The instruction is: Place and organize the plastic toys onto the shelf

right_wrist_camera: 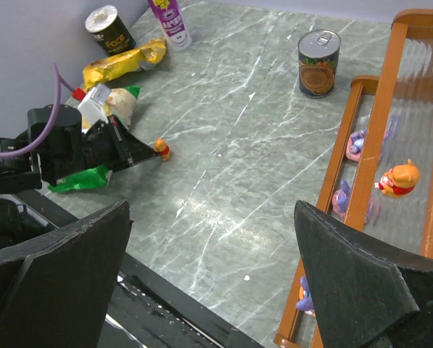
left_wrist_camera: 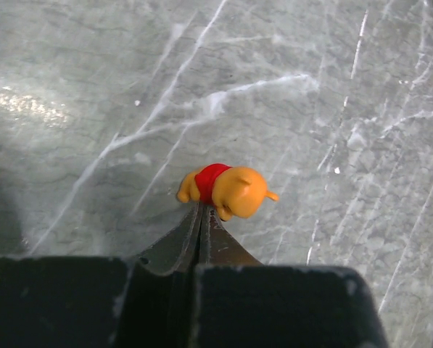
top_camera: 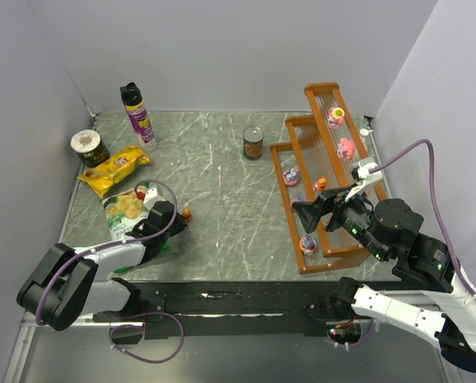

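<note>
Beside green snack bag [top_camera: 126,211] (print unreadable), left end effector [left_wrist_camera: 201,210] closed against orange bear toy [left_wrist_camera: 234,190]; right end effector [right_wrist_camera: 212,210] agape.

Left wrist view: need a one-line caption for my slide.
Left gripper shut, with an orange bear toy in a red shirt at its fingertips, on the grey marble table.

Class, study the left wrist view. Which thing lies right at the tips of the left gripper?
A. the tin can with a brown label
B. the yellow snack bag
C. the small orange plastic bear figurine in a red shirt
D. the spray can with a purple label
C: the small orange plastic bear figurine in a red shirt lies on the grey marbled table, right at the tips of the left gripper, which is shut.
</note>
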You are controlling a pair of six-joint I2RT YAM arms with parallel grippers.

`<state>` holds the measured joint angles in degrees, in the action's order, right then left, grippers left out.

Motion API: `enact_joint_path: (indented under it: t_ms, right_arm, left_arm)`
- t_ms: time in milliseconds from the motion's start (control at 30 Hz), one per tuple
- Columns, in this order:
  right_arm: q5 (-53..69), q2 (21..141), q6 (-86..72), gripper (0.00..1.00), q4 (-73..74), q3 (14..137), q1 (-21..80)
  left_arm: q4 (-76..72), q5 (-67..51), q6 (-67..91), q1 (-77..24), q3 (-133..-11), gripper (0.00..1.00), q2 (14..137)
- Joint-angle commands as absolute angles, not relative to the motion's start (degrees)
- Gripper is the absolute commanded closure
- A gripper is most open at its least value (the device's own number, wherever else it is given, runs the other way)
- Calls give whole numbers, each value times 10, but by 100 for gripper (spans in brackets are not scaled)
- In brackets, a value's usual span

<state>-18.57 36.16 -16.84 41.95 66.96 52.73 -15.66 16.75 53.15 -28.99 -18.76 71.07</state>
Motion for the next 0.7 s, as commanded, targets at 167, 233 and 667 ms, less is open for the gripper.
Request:
enact_joint_path:
  t_ms: [167, 233, 667]
  right_arm:
    - [-191, 359, -166, 0, 396, 663, 527]
    - [-191, 359, -165, 0, 393, 661, 527]
    - [-177, 363, -163, 0, 385, 666, 527]
  left_arm:
    - [-173, 134, 515, -290, -173, 89, 683]
    - [-171, 116, 512, -290, -165, 87, 676]
    - [-145, 155, 462, -328, -176, 36, 631]
